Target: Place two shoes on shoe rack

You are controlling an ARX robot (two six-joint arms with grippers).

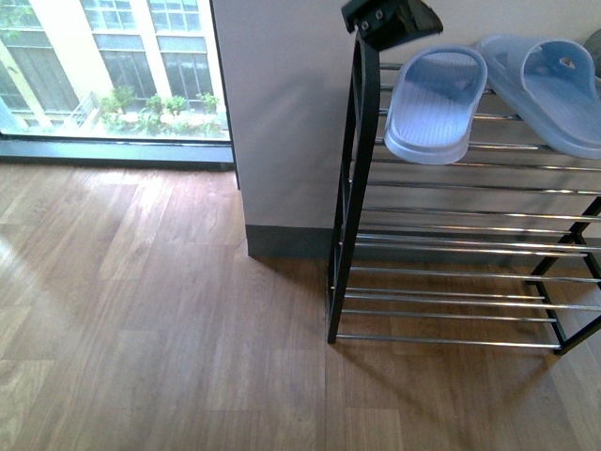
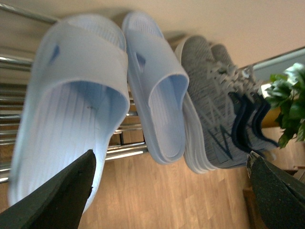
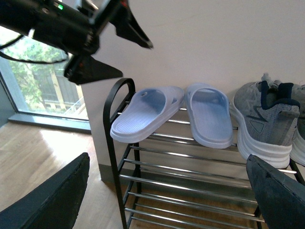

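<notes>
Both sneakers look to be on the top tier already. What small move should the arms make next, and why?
Probably ease both arms back from the rack and finish. The two sneakers sit on its top bars beside the slippers. The left pincer and the right pincer are open and empty, and the floor in the front view holds no shoe.

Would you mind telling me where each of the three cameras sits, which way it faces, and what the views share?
Front view: on the body, looking down at the wood floor and the shoe rack; the left gripper shows at the top.
Left wrist view: on the left arm, close to the blue slippers and grey sneakers; its open fingers frame the shot.
Right wrist view: on the right arm, facing the rack; its open fingers show.
Shared: all three show the slippers.
</notes>
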